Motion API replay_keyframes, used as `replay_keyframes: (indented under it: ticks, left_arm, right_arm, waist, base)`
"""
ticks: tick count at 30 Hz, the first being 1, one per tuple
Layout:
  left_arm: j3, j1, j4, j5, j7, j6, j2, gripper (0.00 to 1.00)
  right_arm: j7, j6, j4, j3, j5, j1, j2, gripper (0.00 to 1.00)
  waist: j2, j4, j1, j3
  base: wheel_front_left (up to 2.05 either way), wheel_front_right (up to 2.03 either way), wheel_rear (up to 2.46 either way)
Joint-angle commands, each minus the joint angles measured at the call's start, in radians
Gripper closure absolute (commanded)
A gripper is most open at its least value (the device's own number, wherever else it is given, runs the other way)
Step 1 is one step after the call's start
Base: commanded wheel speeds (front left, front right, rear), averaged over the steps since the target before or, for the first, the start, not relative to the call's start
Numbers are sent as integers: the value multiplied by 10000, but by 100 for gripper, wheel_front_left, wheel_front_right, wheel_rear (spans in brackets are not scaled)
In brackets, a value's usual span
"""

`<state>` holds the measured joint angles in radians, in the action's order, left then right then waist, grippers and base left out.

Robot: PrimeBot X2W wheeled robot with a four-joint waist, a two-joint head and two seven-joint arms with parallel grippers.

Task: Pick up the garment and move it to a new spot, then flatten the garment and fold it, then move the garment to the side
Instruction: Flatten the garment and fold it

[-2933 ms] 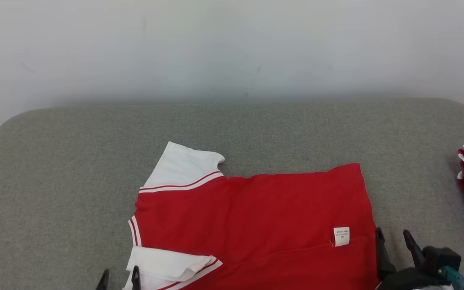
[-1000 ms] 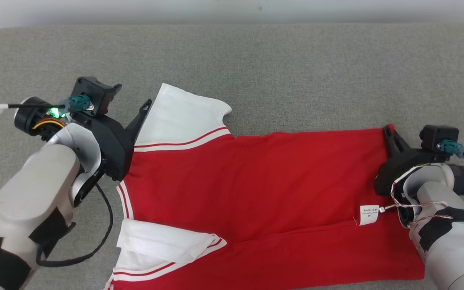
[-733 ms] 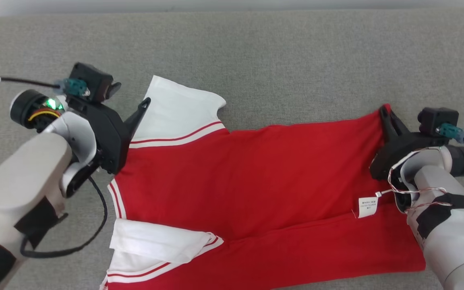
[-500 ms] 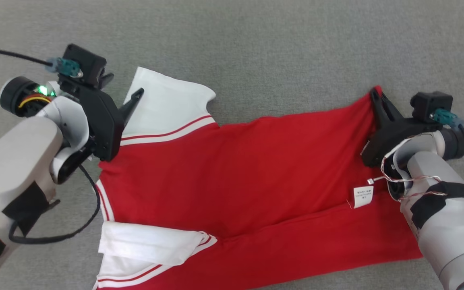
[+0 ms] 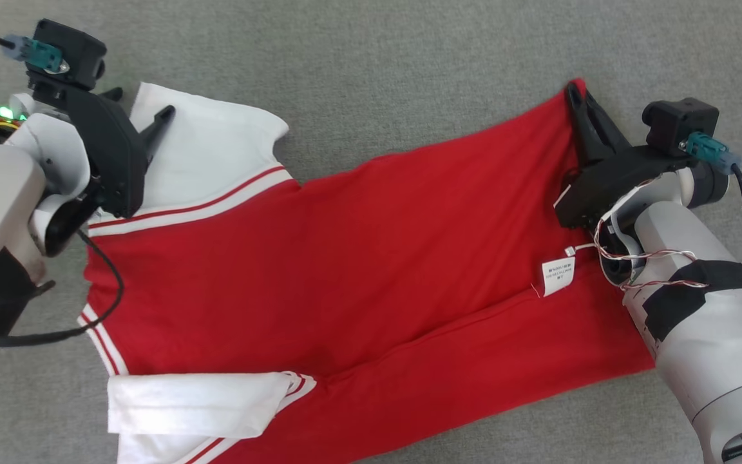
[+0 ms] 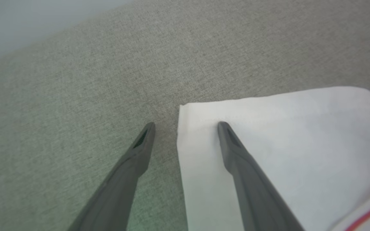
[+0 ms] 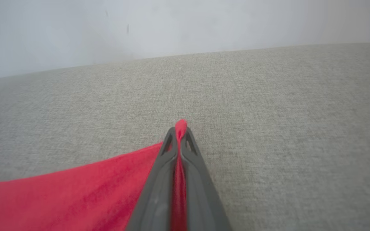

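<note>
Our right hand [image 5: 572, 91] is clamped shut on the far hem corner of the red shirt [image 5: 345, 258] lying on the grey padded surface [image 5: 377, 51], while our left hand [image 6: 186, 124] stands wide open, straddling the white sleeve [image 6: 268, 128] edge

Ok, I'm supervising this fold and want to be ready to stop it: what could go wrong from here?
1. The left gripper is open, straddling the edge of the white sleeve; closing there may catch little cloth or miss.
2. The right gripper pinches only the tip of the red hem corner; a pull might slip it free.
3. The near sleeve lies folded over, and could end up creased.
</note>
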<state>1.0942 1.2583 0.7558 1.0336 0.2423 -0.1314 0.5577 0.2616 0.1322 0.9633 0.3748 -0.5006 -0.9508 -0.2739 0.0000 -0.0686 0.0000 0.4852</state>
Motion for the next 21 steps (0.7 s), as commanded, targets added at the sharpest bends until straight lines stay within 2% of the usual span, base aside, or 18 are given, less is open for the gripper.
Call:
replay_keyframes:
  ticks: [1,6,7,8,9,10,16,21]
  left_arm:
    - [0,158,130,19,-73,17,16,0]
    - [31,158,800,86,-235,16,-137,2]
    - [72,134,846,103,-255,16,-167,30]
    - [130,81,882,128,-252,16,-186,65]
    - [185,31,899,156,-217,16,-189,91]
    - [223,19,906,180,-228,16,-188,100]
    - [472,27,701,323,-330,16,-171,100]
    - [688,509,278,-181,-1513,16,-103,100]
  right_arm:
    - [32,-25,34,39,-68,59,33,100]
    - [12,-29,-139,29,-149,230,-78,100]
    - [12,-29,-153,18,-150,249,-96,100]
    - [12,-29,-169,10,-144,269,-107,100]
    - [11,-31,-178,-6,-140,285,-117,100]
    - [11,-31,-192,-24,-133,295,-124,100]
    - [11,-30,-190,-128,-97,397,-98,100]
    - [13,-28,-215,-311,-11,559,-44,100]
  waist:
    - [0,-279,0,313]
    - [0,-332,0,451]
    - [0,-326,0,462]
    - [0,-318,0,467]
    - [0,-305,0,469]
    - [0,-288,0,468]
    - [0,-149,0,324]
    - [0,-56,0,84]
  base:
    - [0,0,0]
    - [0,0,0]
    - [0,0,0]
    - [0,0,0]
    - [0,0,0]
    - [0,0,0]
    - [0,0,0]
    - [0,0,0]
